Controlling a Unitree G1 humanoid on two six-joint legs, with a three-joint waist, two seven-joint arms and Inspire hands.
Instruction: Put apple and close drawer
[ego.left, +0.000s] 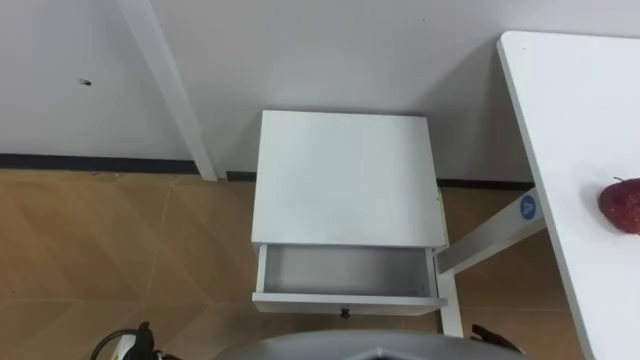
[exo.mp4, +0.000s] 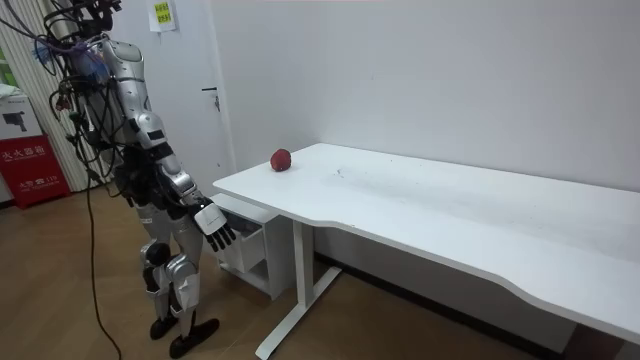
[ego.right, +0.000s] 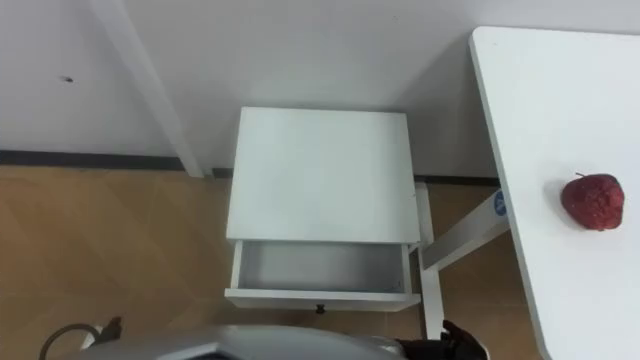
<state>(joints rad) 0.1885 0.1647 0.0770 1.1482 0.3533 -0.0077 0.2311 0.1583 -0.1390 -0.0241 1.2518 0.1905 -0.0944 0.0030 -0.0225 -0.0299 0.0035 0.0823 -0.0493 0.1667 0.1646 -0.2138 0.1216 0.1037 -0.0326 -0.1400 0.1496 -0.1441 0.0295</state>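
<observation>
Right hand (exo.mp4: 216, 226) slack, fingers apart, left hand (ego.left: 130, 344) I cannot tell; I should reach right, taking the apple (ego.right: 591, 201) off the table (ego.right: 540, 120) from above, drawer (ego.right: 320, 297) open

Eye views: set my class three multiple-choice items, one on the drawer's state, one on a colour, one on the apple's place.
1. The drawer is: A shut; B open, empty; C open, full.
2. The cabinet is: A white; B black; C red.
3. The apple lies: A in the drawer; B on the table; C on a shelf.
Key: 1B, it is pulled out, its bottom bare. 2A, its top and front are white. 3B, it sits on the white tabletop.
</observation>
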